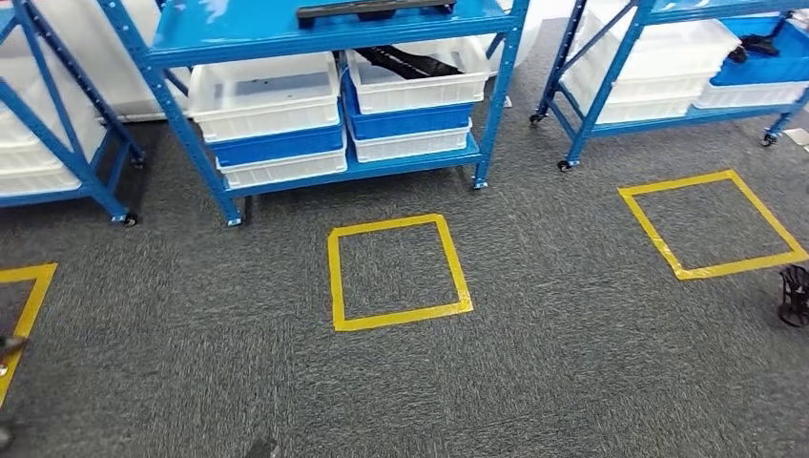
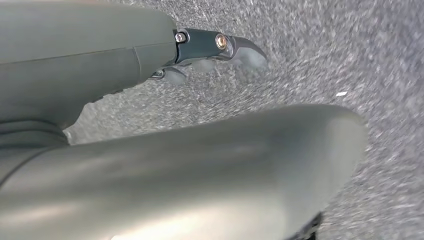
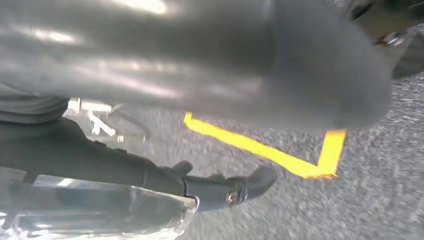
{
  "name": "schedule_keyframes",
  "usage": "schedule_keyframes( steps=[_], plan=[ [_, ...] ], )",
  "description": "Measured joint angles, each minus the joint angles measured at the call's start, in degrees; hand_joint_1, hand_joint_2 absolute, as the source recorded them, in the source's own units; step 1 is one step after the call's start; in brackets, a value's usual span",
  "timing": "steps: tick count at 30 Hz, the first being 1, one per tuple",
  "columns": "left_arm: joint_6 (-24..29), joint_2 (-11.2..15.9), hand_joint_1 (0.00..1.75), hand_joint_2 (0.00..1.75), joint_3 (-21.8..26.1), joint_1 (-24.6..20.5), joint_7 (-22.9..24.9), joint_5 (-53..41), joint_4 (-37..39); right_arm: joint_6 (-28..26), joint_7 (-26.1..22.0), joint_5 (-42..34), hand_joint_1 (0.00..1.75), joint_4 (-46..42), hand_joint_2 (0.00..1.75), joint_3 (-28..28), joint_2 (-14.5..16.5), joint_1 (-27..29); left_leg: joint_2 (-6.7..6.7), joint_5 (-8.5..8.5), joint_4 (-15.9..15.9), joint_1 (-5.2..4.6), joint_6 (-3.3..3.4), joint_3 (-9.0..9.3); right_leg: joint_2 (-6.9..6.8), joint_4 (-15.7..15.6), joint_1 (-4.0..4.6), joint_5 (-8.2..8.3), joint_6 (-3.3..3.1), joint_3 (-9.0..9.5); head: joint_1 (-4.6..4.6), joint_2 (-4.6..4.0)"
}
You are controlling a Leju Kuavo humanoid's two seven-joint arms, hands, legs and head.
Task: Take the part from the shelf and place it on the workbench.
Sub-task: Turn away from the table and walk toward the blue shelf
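A long black part (image 1: 374, 10) lies on the upper deck of the middle blue shelf (image 1: 329, 38). More black parts (image 1: 408, 63) sit in a white bin (image 1: 410, 91) just under that deck. My right hand (image 1: 794, 296) hangs out of the head view, far from the shelf, beside a yellow floor square. In the right wrist view my right hand (image 3: 235, 150) has its thumb and dark fingers (image 3: 227, 191) apart, with carpet and yellow tape (image 3: 270, 152) between them. My left hand (image 2: 220, 95) hangs over bare carpet, thumb and fingers (image 2: 220, 45) apart, holding nothing.
Stacked white and blue bins (image 1: 272, 119) fill the lower shelf. Another blue shelf (image 1: 687, 67) stands at the right and one (image 1: 48, 143) at the left, all on castors. Yellow tape squares (image 1: 398, 272) (image 1: 711, 224) mark the grey carpet in front of them.
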Motion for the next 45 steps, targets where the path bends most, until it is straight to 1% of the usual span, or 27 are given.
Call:
schedule_keyframes(
  steps=[2,3,4,6,7,9,11,13,15,17,18,19,20,22,24,26,28,29,31,33,34,35,37,39,41,43,45],
  plan=[
    [-0.04,-0.08,0.00,0.00,-0.04,-0.06,-0.05,-0.03,0.00,0.01,-0.02,-0.01,0.00,0.01,0.00,-0.09,-0.10,0.27,-1.69,-0.01,0.03,0.02,0.04,-0.04,0.92,6.28,-0.07,-1.88,0.05,-3.64,0.18,0.00],
    [-0.05,-0.09,0.00,0.00,-0.06,0.02,-0.05,-0.05,0.00,-0.01,-0.02,-0.02,0.00,0.02,0.00,-0.16,-0.16,0.41,-2.54,-0.03,0.06,0.04,0.01,-0.03,1.03,7.00,-0.09,-1.60,0.40,-4.40,0.19,0.00],
    [-0.05,-0.11,0.00,0.00,-0.08,0.10,-0.04,-0.08,0.00,-0.02,-0.02,-0.02,0.00,0.02,0.00,-0.25,-0.21,0.50,-3.38,-0.06,0.10,0.07,-0.06,0.01,1.21,5.38,-0.16,-0.33,0.93,-4.01,0.20,0.00],
    [-0.09,-0.15,0.00,0.00,-0.19,0.16,-0.09,-0.13,0.00,-0.07,-0.02,-0.02,0.00,0.03,0.00,-0.39,-0.27,0.52,-4.88,-0.19,0.25,0.11,-0.43,0.11,2.54,-2.16,-0.57,3.40,1.96,-1.09,0.24,0.00],
    [-0.11,-0.16,0.00,0.00,-0.25,0.14,-0.14,-0.15,0.00,-0.08,-0.03,-0.02,0.00,0.04,0.00,-0.43,-0.27,0.49,-5.55,-0.35,0.40,0.02,-0.74,0.11,3.29,-5.52,-0.78,4.86,2.03,0.30,0.26,0.00],
    [-0.22,-0.16,0.00,0.00,-0.32,0.17,-0.25,-0.17,0.00,-0.08,-0.08,-0.02,0.00,0.07,0.00,-0.48,-0.22,0.34,-6.44,-0.54,0.63,-0.17,-1.34,-0.12,4.05,-8.31,-0.85,5.98,1.26,1.57,0.21,0.00],
    [-0.30,-0.08,0.00,0.00,-0.33,0.30,-0.28,-0.17,0.00,-0.08,-0.11,-0.01,0.00,0.07,0.00,-0.50,-0.14,0.17,-6.95,-0.60,0.79,0.00,-1.73,-0.41,3.21,-8.34,-0.81,6.16,0.28,1.85,0.10,0.00],
    [-0.31,0.03,0.00,0.00,-0.34,0.32,-0.31,-0.17,0.00,-0.08,-0.15,0.02,0.00,0.05,0.00,-0.51,-0.08,0.14,-4.98,-1.82,2.75,0.17,-2.22,-1.31,2.30,-8.42,-0.93,6.20,-0.47,2.00,-0.14,0.00],
    [-0.31,0.04,0.00,0.00,-0.37,0.17,-0.41,-0.17,0.00,-0.08,-0.19,0.08,0.00,0.05,0.00,-0.52,-0.05,0.25,-1.74,-5.10,9.08,0.29,-2.82,-4.40,1.15,-8.46,-0.75,6.01,-1.17,2.14,-0.46,0.00],
    [-0.43,0.01,0.00,0.00,-0.38,0.12,-0.69,-0.17,0.00,-0.08,-0.19,0.25,0.00,0.07,0.00,-0.53,-0.07,0.44,-0.44,-7.77,16.19,0.54,-3.17,-8.22,-0.18,-8.46,-0.43,5.77,-1.60,2.22,-0.54,0.00],
    [-0.47,-0.01,0.00,0.00,-0.38,0.16,-0.89,-0.11,0.00,-0.10,-0.18,0.43,0.00,0.07,0.00,-0.54,-0.09,0.47,-0.24,-7.73,17.51,0.61,-3.17,-9.06,-0.69,-8.46,-0.29,5.68,-1.70,2.26,-0.56,0.00],
    [-0.40,-0.02,0.00,0.00,-0.38,0.20,-1.03,-0.03,0.00,-0.19,-0.13,0.68,0.00,0.07,0.00,-0.54,-0.10,0.42,-0.15,-6.64,16.50,0.64,-3.01,-8.68,-1.06,-8.46,-0.16,5.59,-1.73,2.33,-0.55,0.00],
    [-0.20,-0.02,0.00,0.00,-0.38,0.22,-1.14,0.08,0.00,-0.29,-0.06,0.97,0.00,0.07,0.00,-0.54,-0.09,0.31,-0.07,-4.84,13.50,0.59,-2.63,-7.18,-1.31,-8.47,-0.01,5.52,-1.73,2.44,-0.56,0.00],
    [0.45,0.09,0.00,0.00,-0.38,0.11,-1.26,0.32,-0.05,-0.47,0.15,1.48,0.00,0.06,0.00,-0.54,0.08,0.07,0.74,-1.78,5.65,0.12,-1.29,-3.02,-1.65,-8.52,0.31,5.34,-1.62,2.65,-0.49,0.01],
    [0.75,0.25,0.00,0.00,-0.39,-0.06,-1.53,0.51,-0.15,-0.46,0.27,1.75,0.00,0.05,0.00,-0.54,0.28,-0.08,1.54,-1.17,1.71,-0.52,-0.28,-0.95,-1.95,-8.63,0.31,5.13,-1.29,2.74,-0.44,0.01],
    [0.72,0.33,0.00,0.00,-0.39,-0.15,-1.78,0.61,-0.20,-0.31,0.30,1.91,0.00,0.03,0.00,-0.54,0.45,-0.18,1.31,-1.38,0.95,-0.77,0.04,-0.47,-2.36,-9.05,0.26,4.96,-0.77,3.06,-0.48,0.00],
    [0.65,0.27,0.00,0.00,-0.38,-0.14,-1.91,0.67,-0.21,-0.09,0.30,2.02,0.00,-0.02,0.00,-0.54,0.50,-0.19,0.78,-0.91,-0.58,-0.40,0.37,0.84,-1.62,-7.92,0.36,4.38,-0.50,2.89,-0.41,0.00],
    [0.63,0.19,0.00,0.00,-0.38,-0.19,-1.94,0.72,-0.22,-0.01,0.30,2.07,0.00,-0.04,0.00,-0.54,0.48,-0.16,0.51,-0.66,-1.27,-0.15,0.53,1.56,-0.81,-5.79,0.39,3.52,-0.52,1.94,-0.25,0.00],
    [0.62,0.03,0.00,0.00,-0.39,-0.29,-1.93,0.78,-0.22,0.08,0.31,2.10,0.00,-0.04,0.00,-0.54,0.34,-0.05,0.01,-0.70,-1.65,0.08,0.68,2.18,0.71,1.67,0.09,1.00,-0.63,-2.11,-0.05,0.00],
    [0.63,-0.05,0.00,0.00,-0.38,-0.24,-1.90,0.79,-0.22,0.09,0.31,2.11,0.00,-0.04,0.00,-0.54,0.13,0.23,-0.75,-1.13,-1.60,0.13,0.40,2.62,1.04,6.81,-0.21,0.21,-0.05,-5.79,0.10,0.00],
    [0.63,-0.09,0.00,0.00,-0.38,-0.17,-1.88,0.79,-0.21,0.09,0.31,2.13,0.00,-0.04,0.00,-0.54,0.03,0.37,-1.12,-1.43,-1.57,0.20,0.17,2.94,1.06,6.37,-0.39,1.22,0.57,-6.21,0.17,0.00],
    [0.61,-0.15,0.00,0.00,-0.38,-0.11,-1.87,0.79,-0.21,0.09,0.31,2.14,0.00,-0.04,0.00,-0.54,-0.05,0.46,-1.44,-1.80,-1.53,0.30,-0.14,3.38,1.06,3.57,-0.66,3.11,1.31,-5.44,0.23,0.00],
    [0.57,-0.22,0.00,0.00,-0.38,-0.04,-1.84,0.79,-0.20,0.25,0.31,2.16,0.00,-0.01,0.00,-0.54,-0.11,0.46,-1.89,-2.86,-1.25,0.31,-0.98,4.13,1.14,-4.35,-1.19,7.17,2.54,-2.29,0.43,0.00],
    [0.54,-0.23,0.00,0.00,-0.38,-0.06,-1.78,0.83,-0.20,0.58,0.30,2.20,0.00,0.06,0.00,-0.54,-0.05,0.33,-2.09,-4.07,-0.89,0.11,-1.74,4.41,1.26,-8.34,-1.30,8.53,1.98,-0.33,0.45,0.00],
    [0.52,-0.21,0.00,0.00,-0.38,-0.09,-1.73,0.85,-0.20,0.80,0.28,2.22,0.00,0.09,0.00,-0.54,-0.02,0.19,-2.13,-4.88,-0.76,0.23,-2.22,4.53,1.31,-8.42,-1.13,7.95,0.56,0.04,0.22,0.00],
    [0.52,-0.19,0.00,0.00,-0.38,-0.11,-1.73,0.85,-0.21,0.85,0.26,2.25,0.00,0.08,0.00,-0.54,-0.03,0.16,-1.61,-5.72,0.51,0.60,-2.69,4.24,1.33,-8.42,-1.10,7.44,-0.30,0.51,0.03,0.00],
    [0.50,-0.18,0.00,0.00,-0.39,-0.13,-1.74,0.85,-0.22,0.85,0.23,2.28,0.00,0.07,0.00,-0.54,-0.04,0.14,-0.68,-8.04,6.31,0.77,-3.24,1.17,1.26,-8.46,-1.01,6.82,-1.07,1.24,-0.09,0.00]
  ],
)
